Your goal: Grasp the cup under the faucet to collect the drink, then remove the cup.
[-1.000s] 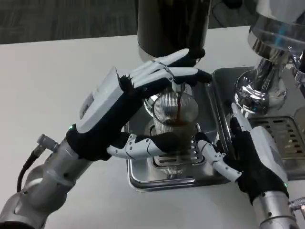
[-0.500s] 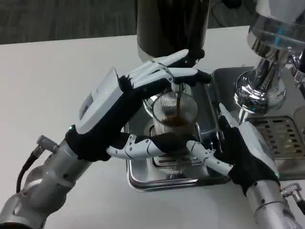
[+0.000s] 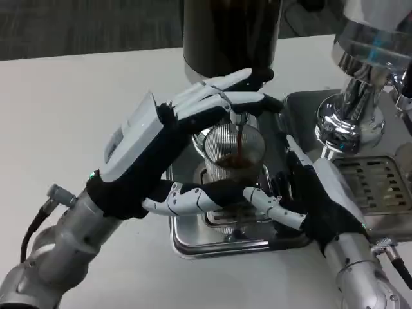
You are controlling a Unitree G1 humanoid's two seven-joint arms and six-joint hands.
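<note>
Ribbed glass cup (image 3: pixel 233 153) on drip tray (image 3: pixel 193 239) under faucet (image 3: pixel 239 118), dark stream filling — left hand (image 3: pixel 170 138) pressing tap, right hand (image 3: pixel 308 199) wide beside cup, holding nothing — best kept centred, upright, unjostled until full.

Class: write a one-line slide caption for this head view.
Dark drink pours into the ribbed cup while left hand and right hand flank it.

Cup (image 3: pixel 235 151): clear, ribbed, glossy
Drip tray (image 3: pixel 193 235): polished metal
Table (image 3: pixel 77 109): matt white
Forearms (image 3: pixel 71 241): brushed silver metal
</note>
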